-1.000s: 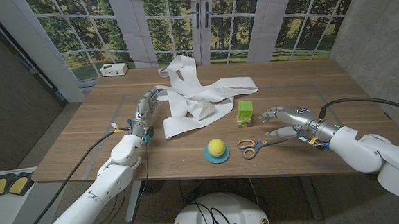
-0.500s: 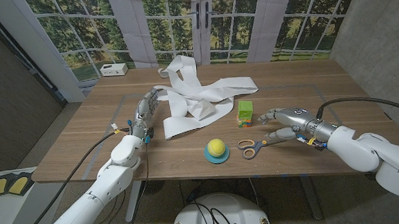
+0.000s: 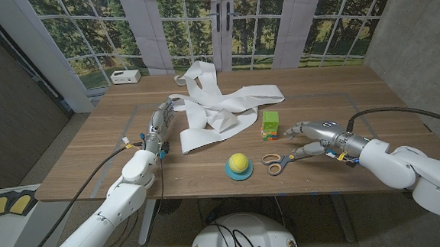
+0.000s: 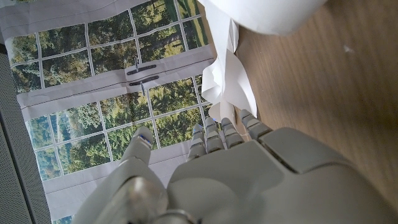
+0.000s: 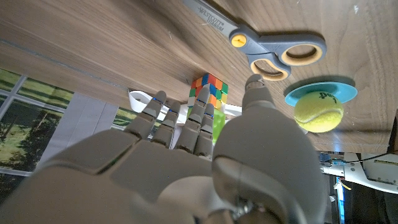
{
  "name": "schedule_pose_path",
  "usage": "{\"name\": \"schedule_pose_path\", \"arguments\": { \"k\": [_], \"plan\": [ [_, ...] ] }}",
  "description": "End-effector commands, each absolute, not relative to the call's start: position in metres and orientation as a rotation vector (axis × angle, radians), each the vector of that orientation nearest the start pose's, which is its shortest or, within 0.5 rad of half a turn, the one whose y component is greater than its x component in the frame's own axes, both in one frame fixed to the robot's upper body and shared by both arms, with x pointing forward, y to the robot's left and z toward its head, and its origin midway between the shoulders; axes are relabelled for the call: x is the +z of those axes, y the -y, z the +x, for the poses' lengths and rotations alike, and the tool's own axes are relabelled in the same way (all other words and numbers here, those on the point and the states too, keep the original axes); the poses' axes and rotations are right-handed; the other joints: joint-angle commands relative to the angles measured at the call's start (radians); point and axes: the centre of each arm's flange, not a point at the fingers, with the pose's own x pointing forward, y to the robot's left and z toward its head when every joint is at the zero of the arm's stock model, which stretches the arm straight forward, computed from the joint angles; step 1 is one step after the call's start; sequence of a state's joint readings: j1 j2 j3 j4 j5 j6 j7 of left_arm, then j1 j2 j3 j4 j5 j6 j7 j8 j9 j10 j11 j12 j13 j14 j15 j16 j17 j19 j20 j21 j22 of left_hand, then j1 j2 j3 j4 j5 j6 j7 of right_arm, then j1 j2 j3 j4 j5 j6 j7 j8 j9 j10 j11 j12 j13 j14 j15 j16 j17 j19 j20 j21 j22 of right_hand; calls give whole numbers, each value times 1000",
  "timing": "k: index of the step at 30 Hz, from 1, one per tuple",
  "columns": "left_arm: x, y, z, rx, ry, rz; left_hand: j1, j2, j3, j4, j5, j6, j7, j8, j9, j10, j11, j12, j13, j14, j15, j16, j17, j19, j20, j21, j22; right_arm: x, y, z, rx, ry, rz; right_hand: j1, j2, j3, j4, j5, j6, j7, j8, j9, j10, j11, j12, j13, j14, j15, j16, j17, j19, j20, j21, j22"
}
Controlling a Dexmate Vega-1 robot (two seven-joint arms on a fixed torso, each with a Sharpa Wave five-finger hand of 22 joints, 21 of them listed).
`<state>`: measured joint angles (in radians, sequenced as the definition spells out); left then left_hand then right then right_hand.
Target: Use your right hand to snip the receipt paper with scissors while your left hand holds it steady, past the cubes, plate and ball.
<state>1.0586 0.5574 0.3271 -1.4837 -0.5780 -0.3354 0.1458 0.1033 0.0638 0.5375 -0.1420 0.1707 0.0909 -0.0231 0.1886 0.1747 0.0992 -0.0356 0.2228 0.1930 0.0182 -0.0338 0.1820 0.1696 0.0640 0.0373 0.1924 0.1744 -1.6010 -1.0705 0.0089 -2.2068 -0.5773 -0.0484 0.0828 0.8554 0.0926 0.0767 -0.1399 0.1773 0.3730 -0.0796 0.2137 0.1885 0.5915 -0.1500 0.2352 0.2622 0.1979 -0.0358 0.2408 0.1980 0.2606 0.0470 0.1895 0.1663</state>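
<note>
Presently the right hand (image 3: pixel 306 136) hovers with fingers apart, holding nothing, just beside the scissors (image 3: pixel 278 162). Their blades point toward its fingertips, with the handles on the far side, toward the ball (image 3: pixel 240 164)

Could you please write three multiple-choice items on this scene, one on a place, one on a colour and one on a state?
1. Where does the ball sit?
A. on the blue plate
B. on the receipt paper
C. in the right hand

2. What colour are the handles of the scissors?
A. red
B. grey with orange inside
C. green

3. What is the state of the right hand?
A. gripping the scissors
B. open, holding nothing
C. pinching the paper

Answers: 1 A, the ball rests on the plate near the table's front edge. 2 B, the right wrist view shows this. 3 B, its fingers are apart, beside the scissors.
</note>
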Motion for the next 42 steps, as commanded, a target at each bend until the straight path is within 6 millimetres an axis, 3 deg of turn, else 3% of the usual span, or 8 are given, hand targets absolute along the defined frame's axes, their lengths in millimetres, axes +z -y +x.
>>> {"name": "schedule_pose_path", "arguments": {
  "k": [1,9,16,29,41,42],
  "plan": [
    [-84,-299,607,-91,588,-26,12,6,11,-1,2,9,3,-2,1,11,3,-1,3,0,2,-1,3,0,-3,3,2,-81,275,455,209,565,-1611,-7,8,2,6,1,1,-29,-2,5,11,-12,4,7,0,-124,1,7,0,1,-2,5],
    [-84,-300,607,-91,587,-26,12,6,11,-1,1,12,5,-1,1,14,0,0,3,0,2,-1,3,-1,-3,3,2,-82,274,456,216,547,-1630,-6,10,4,6,1,-10,-40,-6,6,19,-24,7,14,-1,-132,3,8,-1,-9,-1,5],
    [-84,-300,606,-91,587,-26,12,6,11,0,1,15,4,-1,1,18,-1,1,3,-1,1,-1,3,-2,-3,3,2,-84,273,457,222,539,-1642,-7,11,6,6,1,-16,-44,-7,6,11,-26,3,24,-1,-137,5,11,14,-34,6,6],
    [-83,-296,607,-91,589,-36,11,5,10,0,1,25,4,1,1,26,-2,2,3,2,0,0,3,0,-4,3,2,-87,272,457,228,535,-1653,-8,11,7,7,1,-24,-30,-9,7,-1,-16,-4,39,-3,-138,9,14,30,-52,10,9],
    [-85,-296,607,-87,584,-35,12,4,10,0,1,27,4,0,1,32,-3,3,3,4,0,0,3,2,-5,4,2,-93,272,457,241,534,-1655,-6,14,11,5,1,-66,-23,-19,7,-33,-9,-14,58,-17,-132,8,16,18,-47,6,10],
    [-85,-296,606,-88,584,-34,12,4,10,0,1,27,4,0,1,31,-1,3,3,4,0,0,3,2,-6,4,2,-93,271,458,249,530,-1654,0,16,15,3,2,-71,-17,-20,7,-33,-6,-13,61,-16,-128,9,16,22,-35,7,10]
  ]
}}
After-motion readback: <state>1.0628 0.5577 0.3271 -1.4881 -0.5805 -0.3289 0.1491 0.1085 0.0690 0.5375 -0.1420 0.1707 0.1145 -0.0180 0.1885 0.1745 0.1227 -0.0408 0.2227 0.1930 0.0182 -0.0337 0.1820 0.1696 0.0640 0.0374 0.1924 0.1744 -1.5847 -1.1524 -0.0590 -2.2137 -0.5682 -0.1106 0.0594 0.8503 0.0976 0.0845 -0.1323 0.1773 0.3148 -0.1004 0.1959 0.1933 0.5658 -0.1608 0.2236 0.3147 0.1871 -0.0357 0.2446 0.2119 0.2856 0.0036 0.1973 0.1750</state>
